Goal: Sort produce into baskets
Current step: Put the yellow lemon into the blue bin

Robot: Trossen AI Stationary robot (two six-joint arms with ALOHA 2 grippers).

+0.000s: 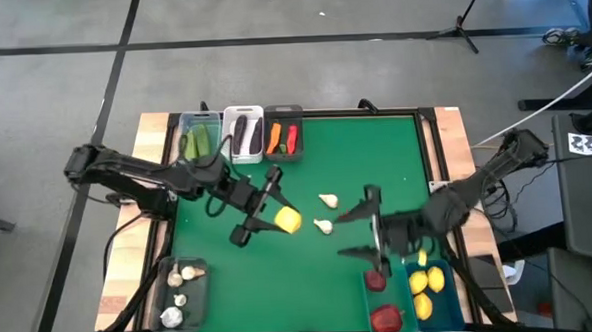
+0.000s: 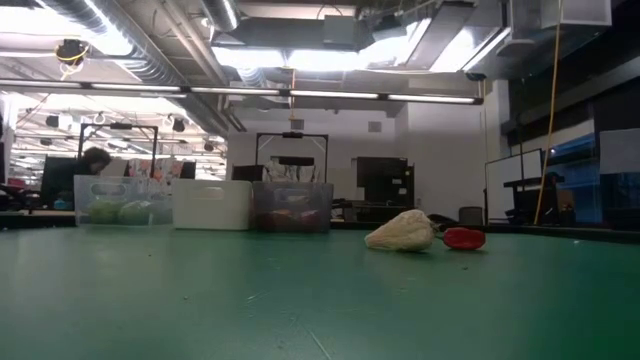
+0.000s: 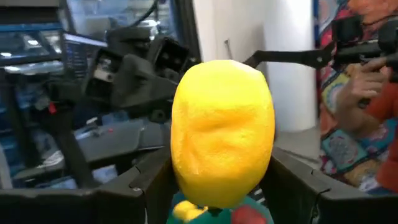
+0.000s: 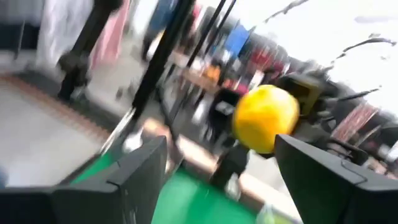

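One lemon (image 1: 288, 220) is pinched in the left hand (image 1: 278, 219) mid-bench, facing the right hand (image 1: 371, 224), spread wide and empty. Looks like a handover; right must close on it.

left arm: reaches in toward centre | left hand (image 1: 266, 209): clamped on a lemon (image 1: 288, 220) | right arm: reaches in opposite | right hand (image 1: 364, 228): fingers spread, empty

Grey concrete floor (image 1: 299, 11), bright ceiling strip lights (image 2: 300, 60)
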